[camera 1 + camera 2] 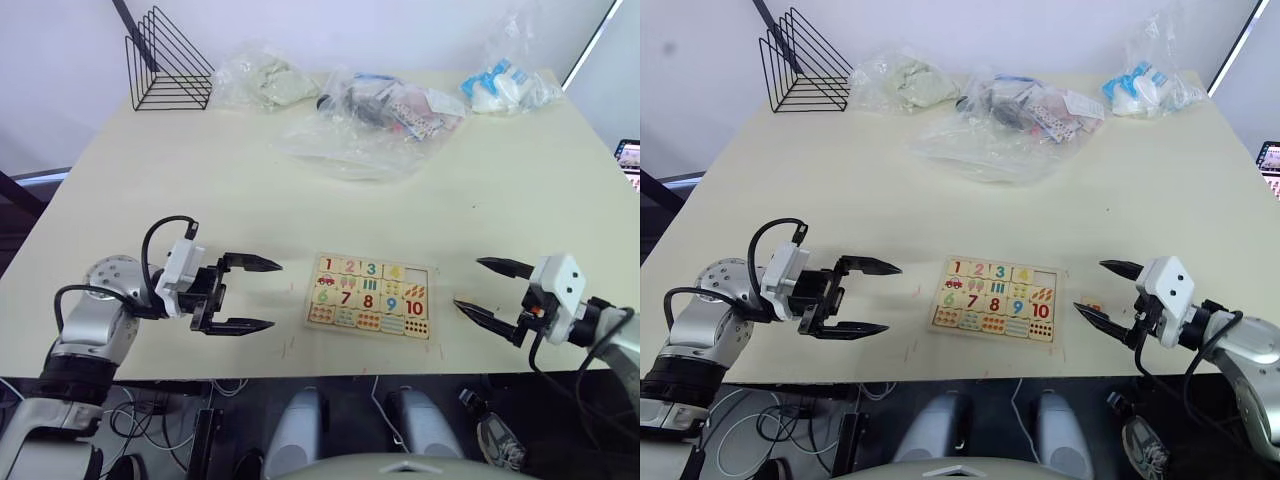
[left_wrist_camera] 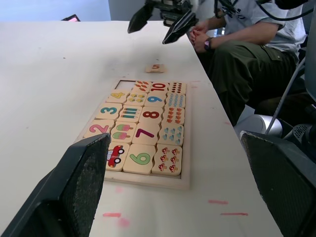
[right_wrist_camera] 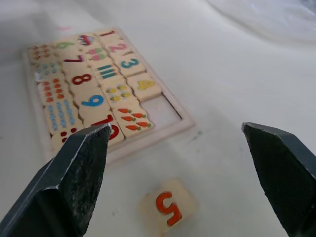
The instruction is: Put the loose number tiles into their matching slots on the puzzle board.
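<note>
The puzzle board (image 1: 368,296) lies flat near the table's front edge, between my two grippers. Tiles 1 to 4 sit in its far row, and the slot (image 3: 160,109) at the right end of that row is bare. One loose number tile (image 3: 168,206), an orange 5, lies on the table just right of the board, beneath my right gripper (image 1: 467,283). That gripper is open, with the tile below its fingers and untouched. My left gripper (image 1: 275,294) is open and holds nothing, a short way left of the board.
A black wire rack (image 1: 165,65) stands at the back left. Clear plastic bags (image 1: 370,120) with small items lie across the back of the table. A person (image 2: 237,44) sits beside the table past my right gripper. Small red marks dot the table near the board.
</note>
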You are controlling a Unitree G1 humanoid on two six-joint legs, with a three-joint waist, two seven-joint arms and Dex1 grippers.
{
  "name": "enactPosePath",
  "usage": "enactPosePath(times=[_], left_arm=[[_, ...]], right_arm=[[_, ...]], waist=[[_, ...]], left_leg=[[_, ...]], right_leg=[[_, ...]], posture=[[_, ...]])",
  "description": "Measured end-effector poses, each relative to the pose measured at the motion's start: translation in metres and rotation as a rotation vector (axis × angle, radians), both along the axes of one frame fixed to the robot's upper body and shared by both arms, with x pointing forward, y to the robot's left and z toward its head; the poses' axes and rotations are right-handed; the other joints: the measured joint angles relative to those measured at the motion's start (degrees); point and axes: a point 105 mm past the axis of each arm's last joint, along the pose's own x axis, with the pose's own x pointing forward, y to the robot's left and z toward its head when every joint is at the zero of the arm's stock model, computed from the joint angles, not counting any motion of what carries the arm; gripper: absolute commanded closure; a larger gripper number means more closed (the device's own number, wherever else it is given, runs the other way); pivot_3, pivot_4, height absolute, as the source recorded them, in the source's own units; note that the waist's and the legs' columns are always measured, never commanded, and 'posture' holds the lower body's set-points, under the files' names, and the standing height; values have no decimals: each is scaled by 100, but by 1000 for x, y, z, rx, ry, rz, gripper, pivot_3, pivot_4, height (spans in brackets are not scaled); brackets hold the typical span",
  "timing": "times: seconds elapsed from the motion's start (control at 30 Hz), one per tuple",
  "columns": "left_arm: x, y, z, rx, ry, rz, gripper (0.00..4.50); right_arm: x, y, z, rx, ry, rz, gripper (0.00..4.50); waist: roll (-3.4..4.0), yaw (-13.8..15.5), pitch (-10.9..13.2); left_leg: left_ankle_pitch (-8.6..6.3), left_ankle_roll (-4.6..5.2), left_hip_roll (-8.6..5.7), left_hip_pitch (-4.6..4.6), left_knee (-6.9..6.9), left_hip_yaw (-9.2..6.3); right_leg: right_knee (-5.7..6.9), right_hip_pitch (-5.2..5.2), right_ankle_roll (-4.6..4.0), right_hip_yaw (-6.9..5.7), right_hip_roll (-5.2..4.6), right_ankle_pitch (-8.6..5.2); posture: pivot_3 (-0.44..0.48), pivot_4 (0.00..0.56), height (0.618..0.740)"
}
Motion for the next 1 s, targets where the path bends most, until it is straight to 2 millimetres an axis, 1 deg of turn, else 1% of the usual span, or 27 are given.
enactPosePath(times=[0.1,0.17,0.23,0.27,0.33,0.4,0.5,0.53,0.77,1.0], left_arm=[[1,-1,-2,6,1,-6,0],[2,-1,-2,7,1,-5,0],[3,-1,-3,8,4,-5,0],[4,-2,-3,8,4,-8,0],[4,-2,-4,9,6,-10,0],[4,-3,-4,10,8,-14,0],[4,-4,-5,10,10,-16,0],[4,-4,-5,10,9,-16,0],[4,-4,-5,10,2,-18,0],[4,-4,-5,9,2,-18,0]], right_arm=[[-2,-6,-3,30,20,-154,47],[-8,-3,-9,64,48,-248,47],[-12,0,-13,67,65,-285,47],[-16,5,-20,84,94,-337,47],[-19,10,-27,89,124,-364,47],[-19,11,-31,99,132,-443,47],[-19,12,-34,104,148,-498,47],[-19,12,-39,105,163,-540,47],[-22,17,-52,122,233,-608,47],[-16,20,-49,155,226,-642,47]], waist=[[-1,-3,-1],[0,-6,-1],[-1,-9,-1],[-3,-9,-2],[-2,-10,-2],[-3,-12,-3],[-3,-14,-3],[-3,-15,-2],[-3,-20,-3],[-5,-17,-4]], left_leg=[[0,0,1,0,-1,0],[0,0,2,0,-4,-1],[0,0,2,0,-3,0],[0,0,2,0,-3,-1],[0,0,2,0,-3,0],[0,0,2,1,-3,-1],[0,0,2,0,-4,-1],[0,0,2,0,-4,0],[0,0,3,0,-4,-1],[0,0,4,-1,-5,-1]], right_leg=[[0,0,-1,-2,3,0],[0,-1,-2,-2,5,-1],[0,-1,-1,1,5,-1],[0,-1,-1,-2,5,-1],[0,-1,-1,2,5,-1],[-1,-1,-1,1,5,-1],[-1,-3,-1,2,5,-1],[-1,-3,-1,1,5,-1],[-1,-4,-1,1,6,-2],[-1,-5,-2,-2,7,-2]], posture=[[0,150,740],[0,150,740],[0,150,740],[0,150,740],[0,150,740],[0,150,740],[0,150,740],[0,150,740],[0,150,740],[0,150,740]])
